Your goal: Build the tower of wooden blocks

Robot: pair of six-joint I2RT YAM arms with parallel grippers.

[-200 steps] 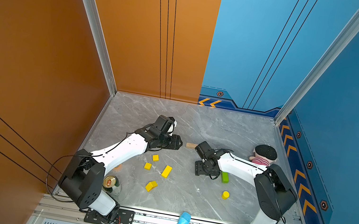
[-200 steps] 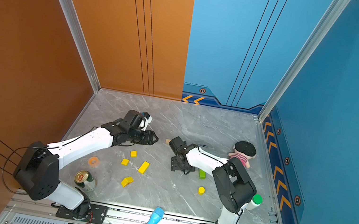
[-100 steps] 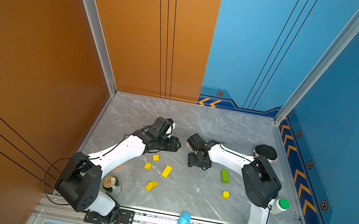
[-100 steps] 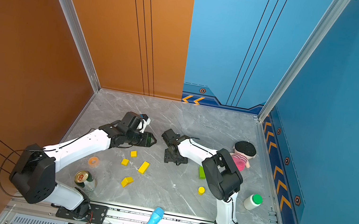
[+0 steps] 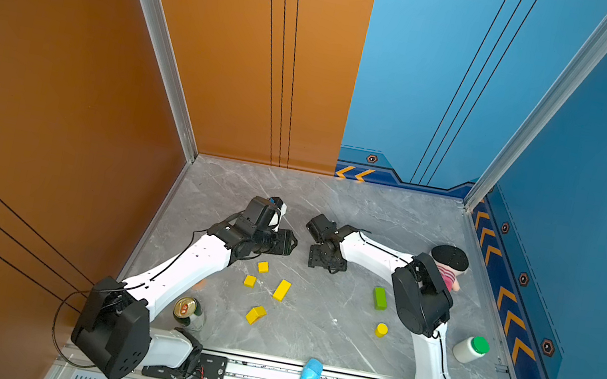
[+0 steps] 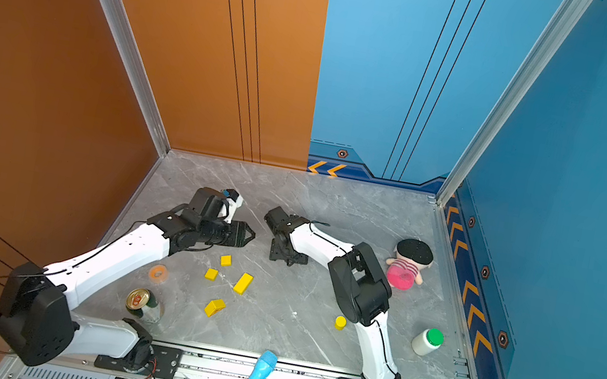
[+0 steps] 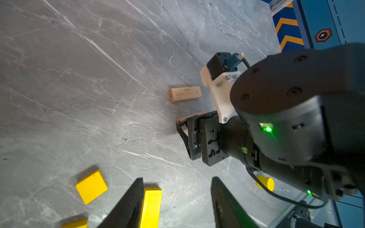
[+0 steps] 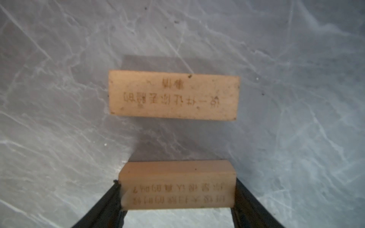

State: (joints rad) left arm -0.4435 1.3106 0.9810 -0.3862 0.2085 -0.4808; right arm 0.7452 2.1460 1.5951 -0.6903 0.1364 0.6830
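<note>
Swung in across the worktop [image 5: 311, 327] within the last second: right end effector [image 8: 177, 185] clamped on held plank [image 8: 177, 173], just short of flat plank [image 8: 173, 94]. Probably laying the tower's base pair. Left end effector [image 7: 177, 179] apart, empty, near yellow bar [image 7: 151, 205].

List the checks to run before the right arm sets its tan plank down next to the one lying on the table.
1. Grip: right tool is shut on the held plank, one finger at each end: ok.
2. Alignment: the held plank is roughly parallel to the lying plank: ok.
3. Landing spot: the table is bare between the two planks: ok.
4. Left tool: open, empty and apart from both planks: ok.
5. Height of the held plank above the table: cannot tell.
</note>
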